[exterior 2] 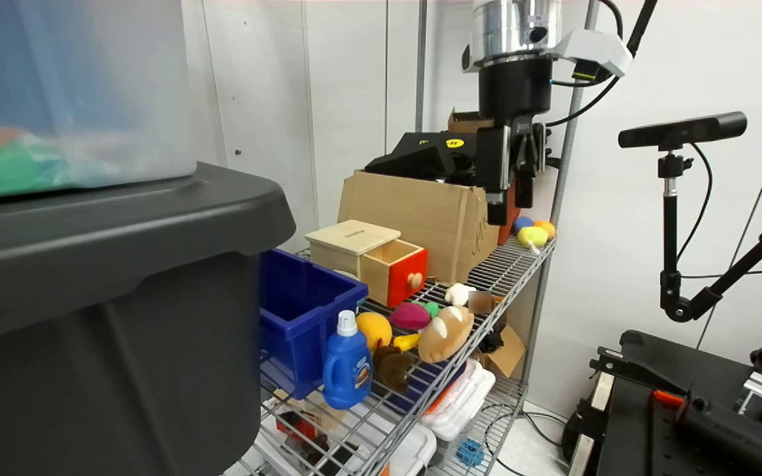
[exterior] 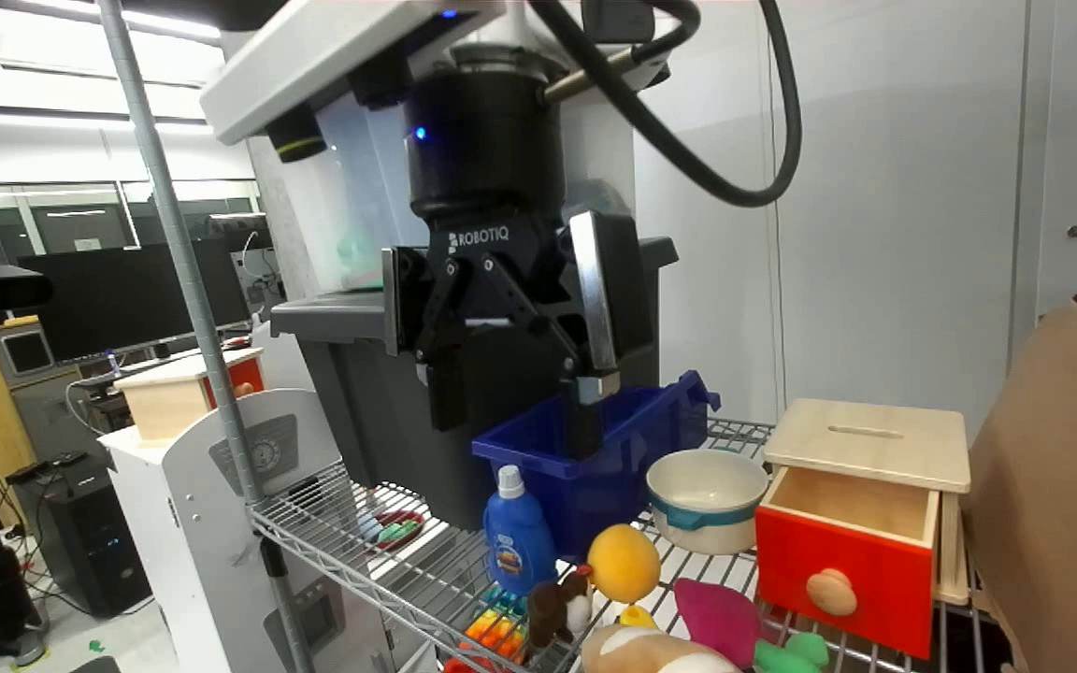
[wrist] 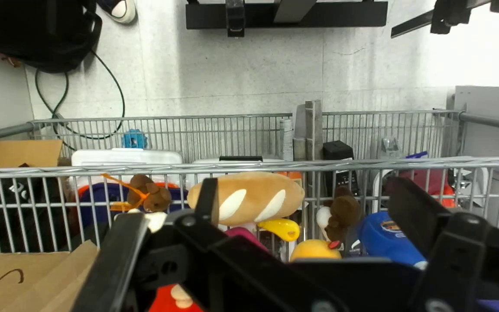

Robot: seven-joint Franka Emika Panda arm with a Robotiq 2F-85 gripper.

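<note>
So my tool [exterior: 516,411] is spread wide right now, hanging up in the air well above the wire surface [wrist: 405,163]. The plush-looking bread loaf [wrist: 271,190] lies down below the tool and shows in its gap in the wrist view, with a yellow ball [exterior: 625,564] and a blue bottle [exterior: 520,542] also down there. Lower than the tool too are a blue bin [exterior: 595,509] and a wooden box [exterior: 912,432] with its red drawer [exterior: 884,598] partway out.
</note>
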